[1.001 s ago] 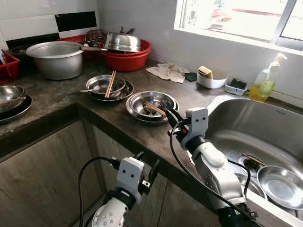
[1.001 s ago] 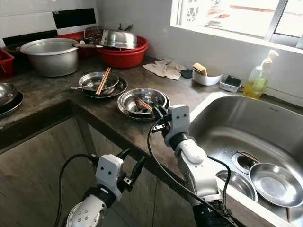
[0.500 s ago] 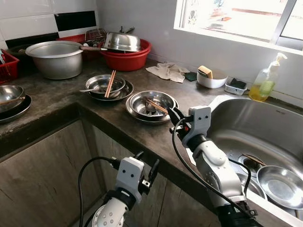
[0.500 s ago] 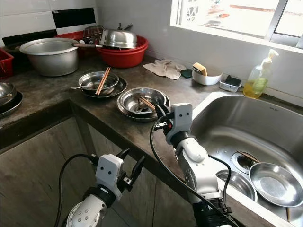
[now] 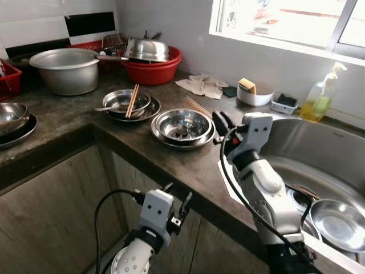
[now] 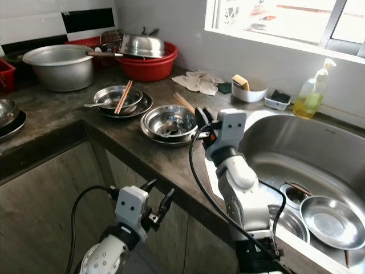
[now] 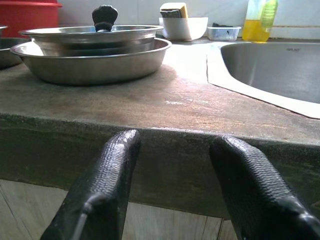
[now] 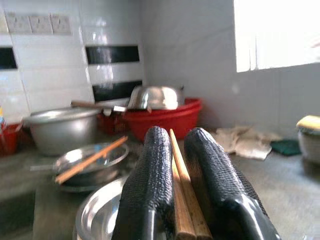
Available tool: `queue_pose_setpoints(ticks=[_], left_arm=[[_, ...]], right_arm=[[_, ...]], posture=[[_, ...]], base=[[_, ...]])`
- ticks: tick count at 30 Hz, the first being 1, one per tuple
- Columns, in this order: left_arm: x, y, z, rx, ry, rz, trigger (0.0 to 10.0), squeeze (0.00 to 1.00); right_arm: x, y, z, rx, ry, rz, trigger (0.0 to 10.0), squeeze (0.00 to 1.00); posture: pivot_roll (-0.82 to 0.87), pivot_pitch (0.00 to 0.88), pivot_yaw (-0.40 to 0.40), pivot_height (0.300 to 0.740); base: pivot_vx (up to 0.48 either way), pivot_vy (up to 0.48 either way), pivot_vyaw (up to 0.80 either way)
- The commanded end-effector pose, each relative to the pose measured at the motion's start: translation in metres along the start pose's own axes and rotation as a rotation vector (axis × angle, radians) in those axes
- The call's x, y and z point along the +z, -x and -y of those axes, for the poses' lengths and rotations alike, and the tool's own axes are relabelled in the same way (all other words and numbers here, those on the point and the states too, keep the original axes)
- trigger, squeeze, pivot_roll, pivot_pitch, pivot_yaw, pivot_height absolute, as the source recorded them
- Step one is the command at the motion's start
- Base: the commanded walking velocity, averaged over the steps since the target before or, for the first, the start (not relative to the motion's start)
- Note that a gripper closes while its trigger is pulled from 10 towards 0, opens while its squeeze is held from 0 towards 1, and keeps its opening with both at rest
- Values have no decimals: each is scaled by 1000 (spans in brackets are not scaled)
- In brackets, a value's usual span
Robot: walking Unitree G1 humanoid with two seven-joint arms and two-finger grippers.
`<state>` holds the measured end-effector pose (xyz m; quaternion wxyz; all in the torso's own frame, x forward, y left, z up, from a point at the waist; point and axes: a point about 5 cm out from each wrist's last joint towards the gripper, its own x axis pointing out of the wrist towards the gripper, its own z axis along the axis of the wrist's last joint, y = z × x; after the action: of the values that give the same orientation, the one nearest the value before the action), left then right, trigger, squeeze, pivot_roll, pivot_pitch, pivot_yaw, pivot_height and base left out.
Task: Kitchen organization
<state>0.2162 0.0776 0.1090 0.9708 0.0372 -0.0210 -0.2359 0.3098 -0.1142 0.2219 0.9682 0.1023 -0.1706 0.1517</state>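
Note:
My right gripper (image 5: 221,121) hovers over the counter between the stacked steel bowls (image 5: 182,125) and the sink (image 5: 285,145). It is shut on a pair of wooden chopsticks (image 5: 197,105), which stick out past the fingertips toward the back wall. In the right wrist view the chopsticks (image 8: 186,210) sit pinched between the two black fingers (image 8: 150,180). A second pair of chopsticks (image 5: 133,100) rests across another steel bowl (image 5: 117,101) further left. My left gripper (image 5: 177,197) hangs open below the counter edge, facing the cabinet front.
A large steel pot (image 5: 65,69) and a red basin (image 5: 153,71) with a steel lid stand at the back. A cloth (image 5: 201,87), a sponge bowl (image 5: 254,94) and a soap bottle (image 5: 319,103) line the wall. A steel bowl (image 5: 339,224) lies in the sink.
My right gripper has lifted the chopsticks out of the stacked steel bowls and carried them right, toward the sink. The left arm has not moved.

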Motion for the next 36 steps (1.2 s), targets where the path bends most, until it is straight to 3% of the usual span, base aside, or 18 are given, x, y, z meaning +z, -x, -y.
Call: queue_pose_setpoints(ticks=[1,2,3,5,6,15,29,36], left_arm=[[3,-2,2,-6,-9,19,10000,0],[3,-2,2,-5,-8,19,10000,0],[3,-2,1,-4,-6,18,10000,0],[3,-2,1,-2,0,17,10000,0],[3,-3,0,-2,3,18,10000,0],[7,-7,-7,8,11,27,10000,0],[8,-7,-7,0,20,36,10000,0],[7,-8,-7,1,4,24,10000,0]], right_arm=[[13,1,4,-43,7,47,0,0],[17,3,5,-67,19,63,1412,0],[20,5,7,-93,41,77,1412,0],[24,10,7,-86,145,98,10000,0],[23,14,7,-91,179,92,10000,0],[15,27,18,-216,168,36,10000,0],[13,28,20,-246,169,17,10000,0],[14,28,22,-264,185,15,10000,0]], posture=[[14,0,-75,740],[12,0,-74,740],[11,0,-72,740],[6,0,-69,740],[6,0,-67,740],[2,0,-60,740],[4,0,-56,740],[2,0,-53,740]], base=[[0,0,0],[0,0,0],[0,0,0],[0,0,0],[0,0,0],[0,110,-395],[0,438,-785],[0,0,-779]])
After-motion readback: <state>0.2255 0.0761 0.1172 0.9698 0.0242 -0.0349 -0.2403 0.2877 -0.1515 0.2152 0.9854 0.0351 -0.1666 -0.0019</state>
